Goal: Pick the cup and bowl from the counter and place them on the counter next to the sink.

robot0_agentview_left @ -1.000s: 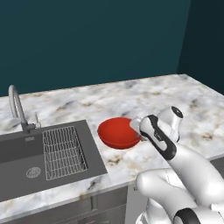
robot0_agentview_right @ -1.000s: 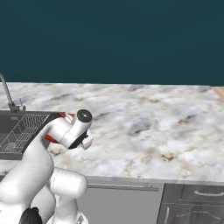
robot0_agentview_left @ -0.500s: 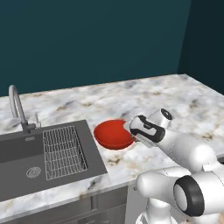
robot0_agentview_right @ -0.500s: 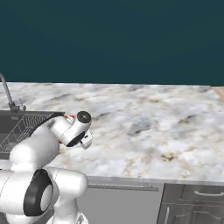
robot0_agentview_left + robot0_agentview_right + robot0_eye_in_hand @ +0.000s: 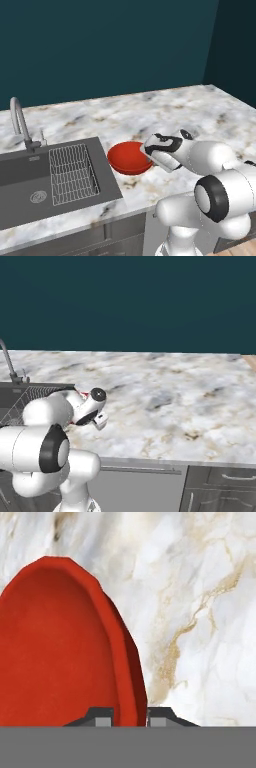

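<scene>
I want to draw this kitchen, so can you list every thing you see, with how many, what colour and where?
Shallow round glossy red bowl: one, red, on the counter just right of the sink.
White-grey marble counter: one, white-grey with tan veins, under everything.
Dark grey rectangular sink: one, dark grey, set in the counter's left part.
Wire rack: one, silver, inside the sink's right part.
Curved silver faucet: one, silver, behind the sink.
Grey drawers: grey, below the counter.
Tool: one, dark tips either side of the bowl's rim, on the white arm.
</scene>
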